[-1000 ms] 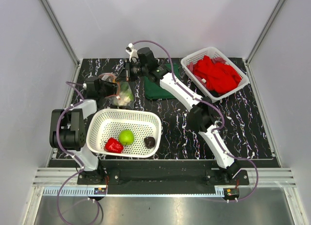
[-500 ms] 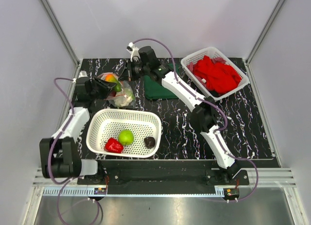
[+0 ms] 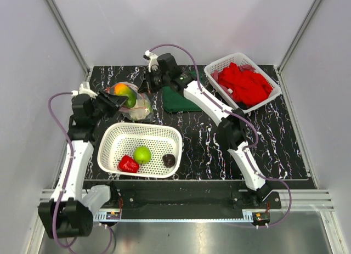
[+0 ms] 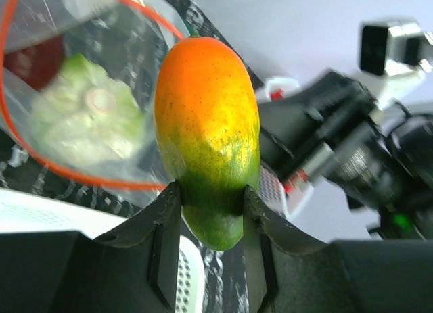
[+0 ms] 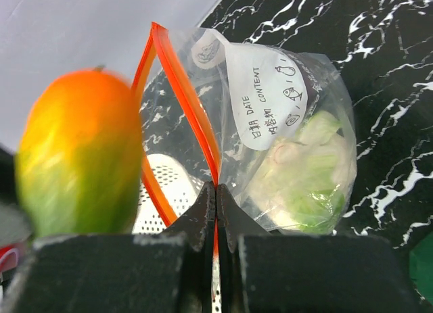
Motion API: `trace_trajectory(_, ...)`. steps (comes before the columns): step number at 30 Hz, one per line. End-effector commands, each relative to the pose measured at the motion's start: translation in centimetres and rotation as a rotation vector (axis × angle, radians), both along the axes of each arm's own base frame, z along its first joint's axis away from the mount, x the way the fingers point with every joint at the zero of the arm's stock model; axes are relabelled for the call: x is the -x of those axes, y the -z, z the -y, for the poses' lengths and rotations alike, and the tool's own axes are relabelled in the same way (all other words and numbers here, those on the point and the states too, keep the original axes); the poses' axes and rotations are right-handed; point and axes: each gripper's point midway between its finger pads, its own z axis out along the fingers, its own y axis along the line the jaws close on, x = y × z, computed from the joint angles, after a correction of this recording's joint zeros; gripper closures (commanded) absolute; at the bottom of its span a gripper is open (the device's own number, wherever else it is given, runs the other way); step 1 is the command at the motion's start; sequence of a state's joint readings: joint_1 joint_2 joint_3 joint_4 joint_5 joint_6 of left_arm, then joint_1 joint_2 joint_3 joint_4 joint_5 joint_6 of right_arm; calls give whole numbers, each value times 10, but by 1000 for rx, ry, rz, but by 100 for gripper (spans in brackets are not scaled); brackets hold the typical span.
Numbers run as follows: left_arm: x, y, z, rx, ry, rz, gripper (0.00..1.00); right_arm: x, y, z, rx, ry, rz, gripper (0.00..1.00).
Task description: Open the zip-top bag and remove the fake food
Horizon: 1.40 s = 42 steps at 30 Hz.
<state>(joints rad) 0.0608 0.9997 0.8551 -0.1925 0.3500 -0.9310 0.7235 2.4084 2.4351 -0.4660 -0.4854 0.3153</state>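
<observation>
The clear zip-top bag (image 3: 140, 105) lies open at the back left with its red-orange strip (image 5: 177, 83) and white label (image 5: 265, 97); the white-green cauliflower (image 5: 311, 174) is inside it. My left gripper (image 3: 116, 99) is shut on the orange-green mango (image 4: 206, 134), held clear of the bag's mouth; the mango also shows in the top view (image 3: 124, 92). My right gripper (image 5: 216, 191) is shut on the bag's strip, holding the mouth up. The red pepper (image 3: 128, 164), green apple (image 3: 142, 154) and small dark piece (image 3: 169, 160) lie in the near white basket (image 3: 115, 134).
A folded green cloth (image 3: 178, 100) lies right of the bag under the right arm. A second white basket (image 3: 214, 70) with red cloths (image 3: 244, 84) stands at the back right. Grey walls close in the sides and back.
My left arm has swung out to the left and lifted the mango out of the bag. My right gripper has stayed on the bag's strip.
</observation>
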Motion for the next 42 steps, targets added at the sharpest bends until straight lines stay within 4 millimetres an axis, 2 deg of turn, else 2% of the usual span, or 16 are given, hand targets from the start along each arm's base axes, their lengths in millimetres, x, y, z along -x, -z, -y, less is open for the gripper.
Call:
trace_trajectory(1,42,0,26,113,123,-21,100,-2,-56,15,-33,39,112,100)
trace_trajectory(2,53,19,26,125,113,-86,100,-2,-57,14,-35,42,109,100)
trace_trajectory(4,72,29,26,147,89,-112,100,-3,-56,13,-37,44,106,100)
trace_trajectory(6,82,52,21,129,52,-186,100,-4,-56,13,-42,43,101,100)
trace_trajectory(8,95,87,16,130,4,-314,100,-3,-57,11,-49,39,93,100)
trace_trajectory(13,105,118,8,169,-97,-404,100,-2,-64,10,-66,37,91,100)
trace_trajectory(17,106,130,-5,148,-185,-430,77,-1,-65,12,-63,39,93,100)
trace_trajectory(19,108,135,-5,156,-189,-445,58,1,-65,12,-60,37,91,100)
trace_trajectory(21,107,132,-6,138,-185,-432,38,1,-65,13,-62,34,91,100)
trace_trajectory(22,106,125,-7,124,-182,-417,21,2,-64,11,-60,30,88,100)
trace_trajectory(27,96,87,-15,-46,-116,-266,17,4,-65,10,-64,19,87,100)
trace_trajectory(30,87,58,-19,-120,-93,-175,20,5,-67,10,-66,19,90,100)
trace_trajectory(36,46,-6,-18,-176,-43,-36,33,7,-74,9,-74,17,103,100)
trace_trajectory(38,25,-2,-15,-165,-12,-85,36,7,-72,7,-74,11,100,100)
trace_trajectory(40,9,-14,-11,-156,17,-75,46,7,-73,7,-79,7,101,100)
trace_trajectory(42,-14,-7,-6,-147,62,-107,60,8,-76,6,-85,6,106,100)
